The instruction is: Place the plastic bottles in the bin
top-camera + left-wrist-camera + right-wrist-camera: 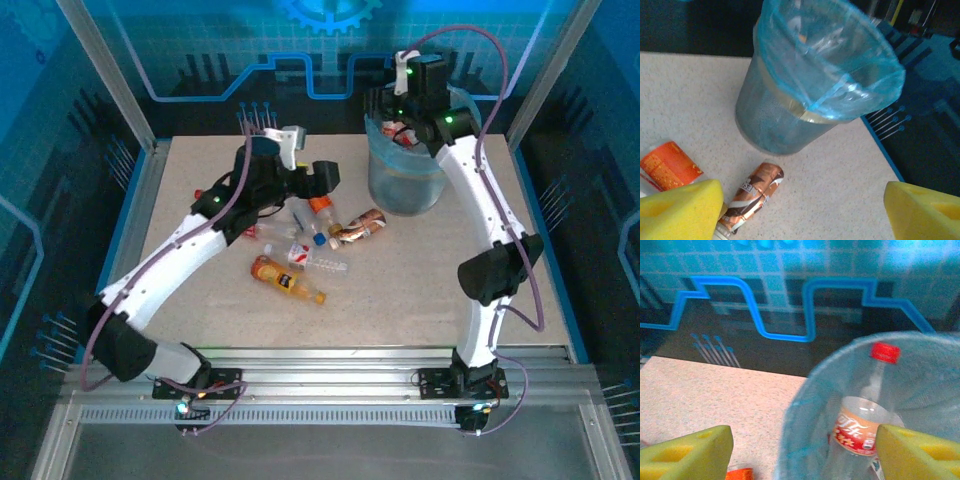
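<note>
Right gripper [805, 455] hangs over the rim of the round grey bin lined with a pale blue plastic bag [805, 390], its yellow foam pads [690, 452] spread wide with nothing clamped between them. Below and just ahead of it, inside the bag, a clear plastic bottle with a red cap and red label [860, 425] stands tilted near the right-hand pad. Left gripper [805, 210] hovers high over the speckled beige tabletop [840, 185], its fingers likewise wide apart and empty, with the bin straight ahead of it. By its left pad lie a brown-labelled bottle [752, 192] and, further left, an orange-labelled bottle [667, 165]. Nearer the arm bases than this gripper, an orange-yellow bottle [285, 280] and a clear bottle with a red-and-white label [315, 258] lie on their sides.
</note>
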Tool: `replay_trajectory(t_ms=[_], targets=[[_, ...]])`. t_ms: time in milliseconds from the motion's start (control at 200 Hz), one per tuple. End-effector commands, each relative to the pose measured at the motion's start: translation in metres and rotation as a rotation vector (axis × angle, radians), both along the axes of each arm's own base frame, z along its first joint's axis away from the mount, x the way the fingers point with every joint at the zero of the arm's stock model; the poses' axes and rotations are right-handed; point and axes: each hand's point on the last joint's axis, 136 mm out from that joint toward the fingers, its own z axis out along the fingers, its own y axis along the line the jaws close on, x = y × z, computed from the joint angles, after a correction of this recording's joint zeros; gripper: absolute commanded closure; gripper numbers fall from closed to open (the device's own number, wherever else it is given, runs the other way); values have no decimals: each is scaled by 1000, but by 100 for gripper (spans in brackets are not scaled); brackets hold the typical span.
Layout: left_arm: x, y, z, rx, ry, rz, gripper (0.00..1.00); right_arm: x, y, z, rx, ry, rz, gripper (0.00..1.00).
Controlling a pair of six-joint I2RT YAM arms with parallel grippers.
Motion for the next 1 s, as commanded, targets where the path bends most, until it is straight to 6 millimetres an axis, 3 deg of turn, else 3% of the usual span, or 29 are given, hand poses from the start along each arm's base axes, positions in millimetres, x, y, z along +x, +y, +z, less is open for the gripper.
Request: replay_trajectory(t_ms=[0, 115, 220, 375, 500, 610, 720, 895, 995], targets=[[-21, 34, -19, 98, 2, 63, 13, -50, 48, 28, -104, -70, 193, 23], [-45, 66, -40, 156, 26, 128, 12, -100, 109, 3, -181, -50, 469, 23], [-68, 94, -67, 196, 78, 197, 12, -146, 147, -34, -233, -1, 674, 24], [-104, 131, -112, 232, 182, 294, 12, -202, 176, -95, -299, 76, 881, 23], [-129, 150, -148, 236, 272, 348, 12, -235, 177, -153, -402, 214, 997, 20], [-144, 163, -170, 235, 330, 399, 12, -257, 177, -190, -514, 328, 1069, 20], [-152, 175, -182, 224, 350, 452, 12, -273, 184, -215, -548, 371, 1080, 20], [-165, 194, -203, 238, 408, 554, 11, -287, 223, -226, -456, 406, 1030, 19], [-174, 207, -210, 228, 433, 628, 10, -283, 244, -246, -472, 511, 980, 20]])
